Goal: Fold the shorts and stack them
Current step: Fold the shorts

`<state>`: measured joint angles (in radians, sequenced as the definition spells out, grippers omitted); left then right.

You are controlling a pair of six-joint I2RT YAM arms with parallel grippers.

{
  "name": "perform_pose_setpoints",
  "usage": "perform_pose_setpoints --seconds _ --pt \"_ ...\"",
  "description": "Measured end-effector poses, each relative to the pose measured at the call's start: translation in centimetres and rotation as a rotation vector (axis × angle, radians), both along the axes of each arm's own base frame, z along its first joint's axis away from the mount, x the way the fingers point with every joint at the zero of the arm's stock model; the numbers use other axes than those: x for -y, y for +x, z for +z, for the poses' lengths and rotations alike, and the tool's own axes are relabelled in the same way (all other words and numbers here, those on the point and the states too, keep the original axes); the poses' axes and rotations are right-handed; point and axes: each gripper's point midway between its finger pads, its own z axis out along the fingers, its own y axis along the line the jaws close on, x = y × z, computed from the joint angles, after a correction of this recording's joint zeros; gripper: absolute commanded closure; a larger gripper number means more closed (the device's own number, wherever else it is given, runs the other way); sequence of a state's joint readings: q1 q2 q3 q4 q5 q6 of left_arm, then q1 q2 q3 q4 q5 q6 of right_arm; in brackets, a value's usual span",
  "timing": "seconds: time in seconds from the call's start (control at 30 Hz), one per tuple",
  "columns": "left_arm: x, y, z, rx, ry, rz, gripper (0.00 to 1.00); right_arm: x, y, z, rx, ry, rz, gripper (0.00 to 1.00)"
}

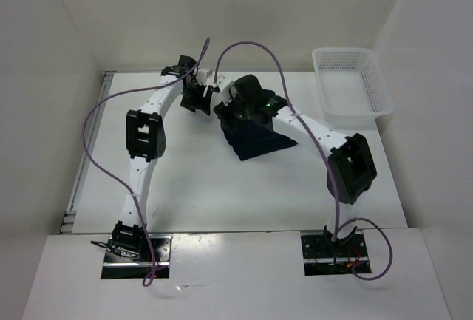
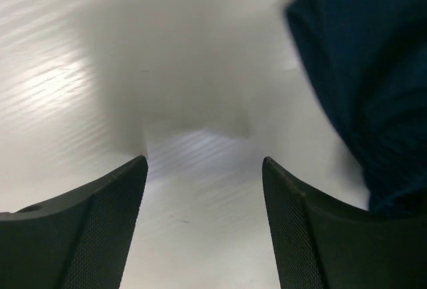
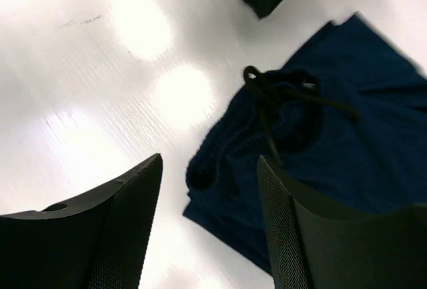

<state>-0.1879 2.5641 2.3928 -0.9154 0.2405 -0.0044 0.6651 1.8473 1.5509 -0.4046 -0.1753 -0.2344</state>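
Looking down from above, you see the dark navy shorts (image 1: 260,143) lying in a folded heap near the middle of the counter (image 1: 214,187), partly under the right arm's wrist. Your right claw (image 3: 209,159) hangs released over their waistband edge, with the black drawstring (image 3: 280,95) tangled close by one finger and nothing between the jaws. Your left claw (image 2: 203,162) is released too, over bare counter just beside the fabric. The white mesh basket (image 1: 347,52) sits at the far right corner, well apart from the shorts.
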Motion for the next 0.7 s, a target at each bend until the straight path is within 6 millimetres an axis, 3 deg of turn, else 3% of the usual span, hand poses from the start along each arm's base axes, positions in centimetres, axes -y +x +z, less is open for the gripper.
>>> perform_pose_setpoints --seconds 0.1,0.17,0.23,0.37,0.43,0.57,0.7 --pt "2.2 -0.8 0.6 -0.004 -0.025 -0.045 0.21 2.1 0.1 2.4 0.097 0.006 -0.05 0.4" --pt "4.3 -1.4 1.2 0.0 -0.045 -0.086 0.2 4.5 0.2 2.1 0.121 -0.022 -0.102 0.44" --pt "6.8 -2.0 2.1 0.015 -0.067 -0.134 0.13 7.7 1.2 0.4 0.121 -0.075 -0.174 0.46" --pt "11.1 -2.8 4.3 0.068 -0.1 -0.218 0.12 15.2 3.3 -5.7 0.061 -0.241 -0.33 0.47" --pt "12.9 -3.1 5.1 0.092 -0.107 -0.25 0.12 17.9 3.8 -8.3 0.031 -0.32 -0.373 0.49" --pt "14.4 -3.8 5.3 0.102 -0.1 -0.276 0.16 20.0 4.2 -12.2 0.003 -0.438 -0.364 0.52" --pt "13.4 -3.3 5.0 0.109 -0.059 -0.25 0.22 19.8 4.4 -13.1 0.018 -0.48 -0.311 0.54"
